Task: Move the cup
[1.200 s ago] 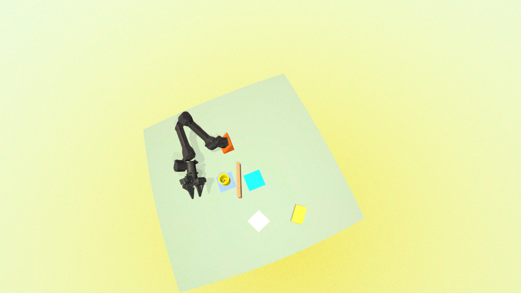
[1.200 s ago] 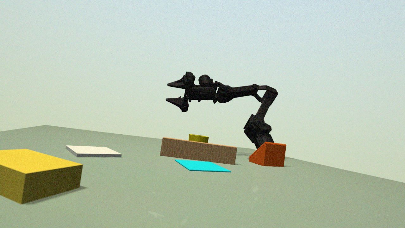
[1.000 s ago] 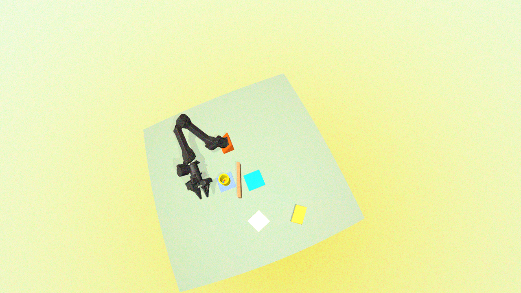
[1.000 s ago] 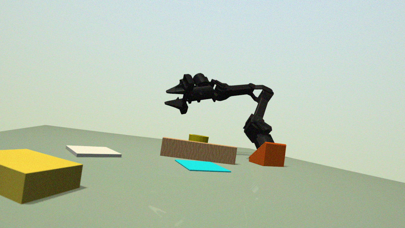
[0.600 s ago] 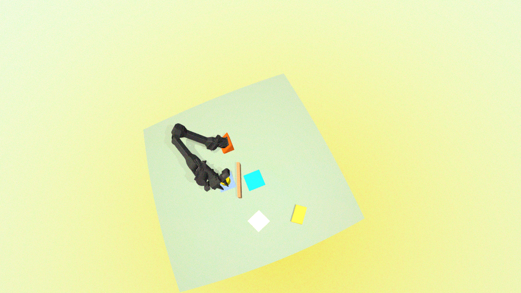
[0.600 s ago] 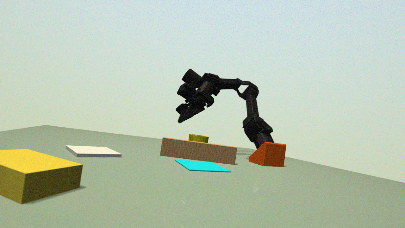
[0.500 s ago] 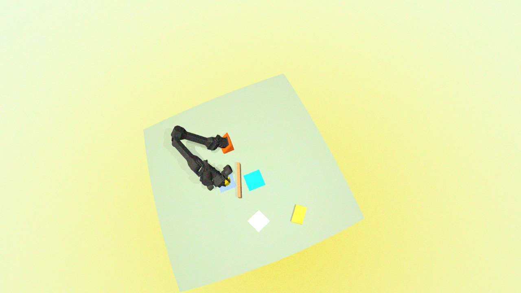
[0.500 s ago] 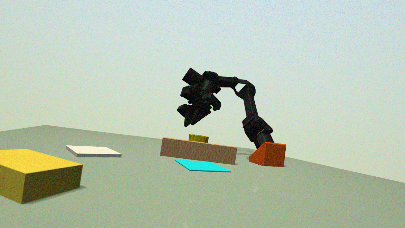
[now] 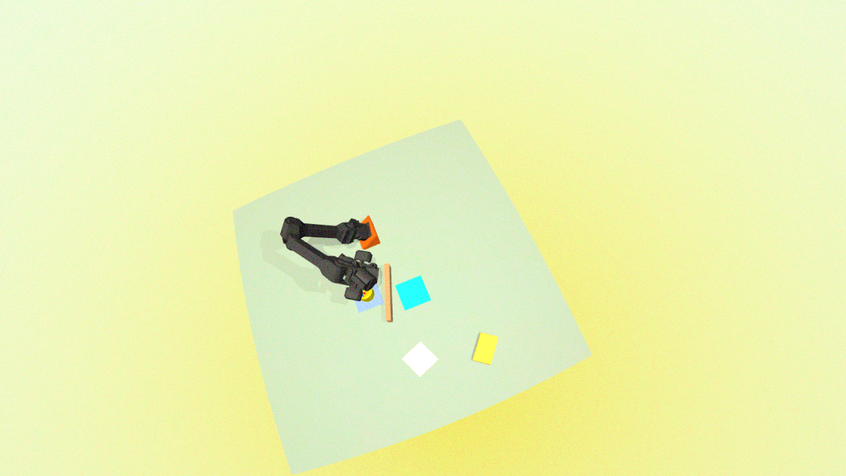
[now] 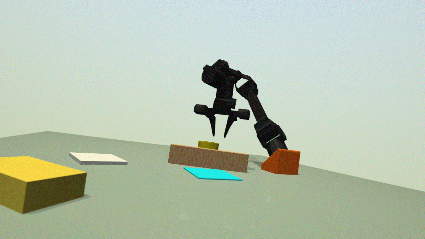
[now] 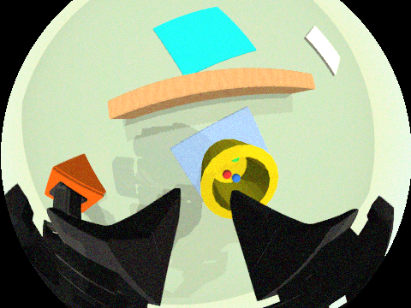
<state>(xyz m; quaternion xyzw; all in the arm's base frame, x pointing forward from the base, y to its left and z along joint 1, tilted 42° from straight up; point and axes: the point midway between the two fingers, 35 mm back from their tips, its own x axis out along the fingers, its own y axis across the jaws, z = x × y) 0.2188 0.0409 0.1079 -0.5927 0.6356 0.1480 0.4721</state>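
One gripper (image 10: 218, 136) hangs above the cup (image 10: 208, 144), fingers partly apart, gripping nothing; cup upright on the pale pad (image 11: 197, 150); marbles (image 11: 231, 176) inside; wall (image 10: 208, 158) just beside.

A bare test setup, not a lived-in room: a pale green desk (image 9: 473, 237) carrying coloured pads and blocks, with only blank yellow-green backdrop around it.

wooden wall (image 10: 208, 157) between pads — open air above it
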